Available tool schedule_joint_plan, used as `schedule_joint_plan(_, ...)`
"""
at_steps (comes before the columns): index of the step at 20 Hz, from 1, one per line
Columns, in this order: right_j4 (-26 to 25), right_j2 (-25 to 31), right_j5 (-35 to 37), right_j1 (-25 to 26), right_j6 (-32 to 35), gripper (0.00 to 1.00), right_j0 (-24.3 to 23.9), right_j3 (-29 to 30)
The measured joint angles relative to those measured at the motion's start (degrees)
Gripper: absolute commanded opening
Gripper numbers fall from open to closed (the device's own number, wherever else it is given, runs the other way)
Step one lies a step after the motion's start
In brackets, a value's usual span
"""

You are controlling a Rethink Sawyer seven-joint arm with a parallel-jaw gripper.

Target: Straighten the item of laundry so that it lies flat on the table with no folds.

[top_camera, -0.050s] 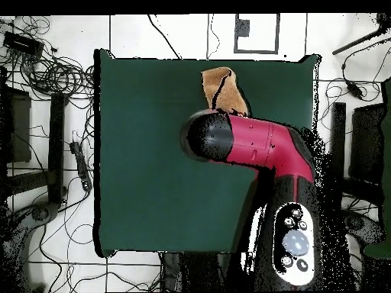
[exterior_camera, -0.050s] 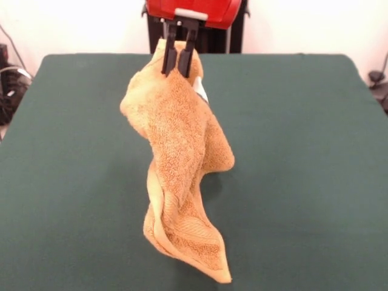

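The item of laundry point(exterior_camera, -0.050s: 182, 163), a golden-orange terry towel, hangs bunched and twisted in the air above the table point(exterior_camera, -0.050s: 303, 151). My gripper point(exterior_camera, -0.050s: 177, 68) is shut on its upper edge, with the black fingers point(exterior_camera, -0.050s: 185, 60) pinching the cloth. A white tag point(exterior_camera, -0.050s: 200, 90) shows just right of the grip. The towel's lower corner point(exterior_camera, -0.050s: 221, 273) hangs toward the table's near side; I cannot tell whether it touches. In the overhead view only part of the towel point(top_camera, -0.050s: 221, 90) shows beyond the red arm point(top_camera, -0.050s: 252, 141), which hides the gripper.
The dark green table point(top_camera, -0.050s: 153, 152) spreads wide on every side of the towel. Cables and equipment point(top_camera, -0.050s: 46, 69) lie on the floor off the table's edges. The robot's black pedestal point(exterior_camera, -0.050s: 212, 36) stands behind the gripper.
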Motion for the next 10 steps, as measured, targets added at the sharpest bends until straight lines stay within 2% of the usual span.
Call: schedule_joint_plan(10, -0.2, 0.0, -5.4, 0.2, 0.0, 0.00, -1.3, 3.6)
